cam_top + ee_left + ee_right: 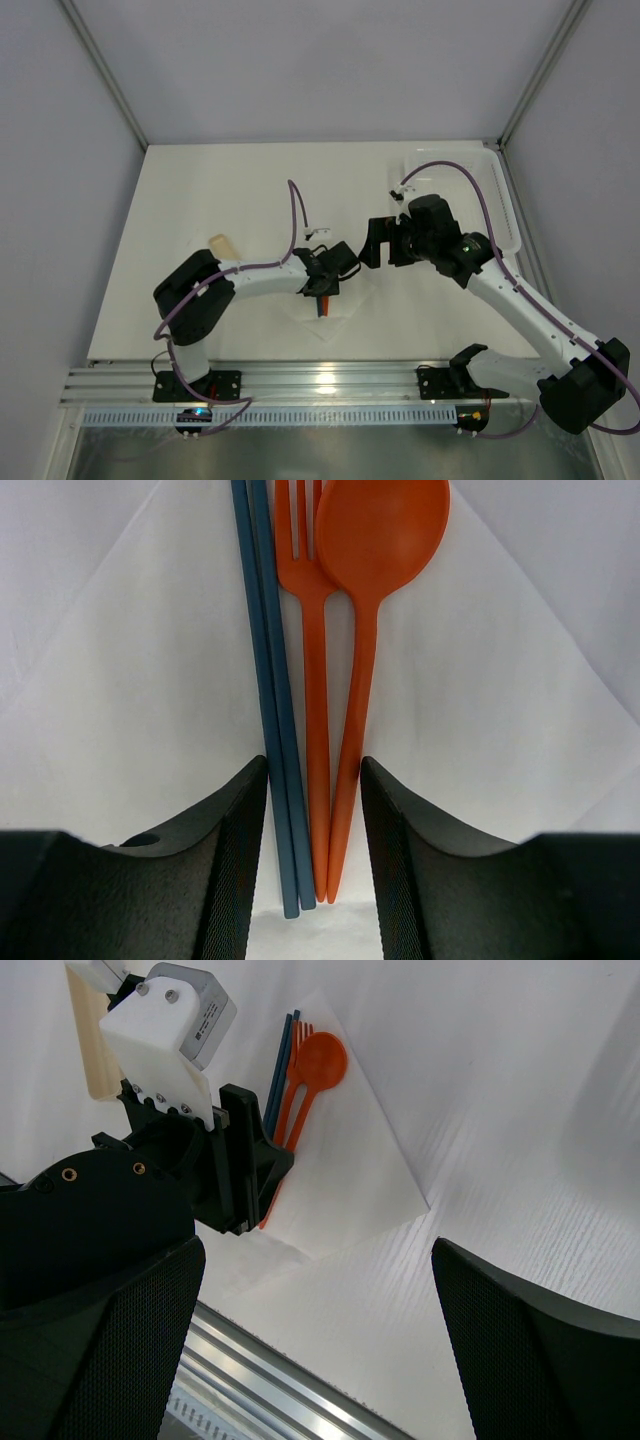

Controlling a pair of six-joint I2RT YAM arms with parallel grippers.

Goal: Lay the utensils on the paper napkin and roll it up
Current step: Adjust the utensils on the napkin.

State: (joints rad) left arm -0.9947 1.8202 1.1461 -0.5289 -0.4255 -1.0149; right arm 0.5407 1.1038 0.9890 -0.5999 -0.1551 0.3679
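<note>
Left claw [313,780] astride the utensil handles on the thin white paper napkin [130,680]; right claw [315,1290] spread wide and holding nothing, beyond the napkin's far right side.
Whether the left fingers actually pinch the handles cannot be told. Along the napkin's middle, left to right, lie two slim blue plastic chopsticks [272,680], one orange plastic fork [315,680] and one orange plastic spoon [380,530], side by side. The chopstick tips and fork tines are cut off at the top of the left wrist view. From above, the left claw hides nearly all four.
</note>
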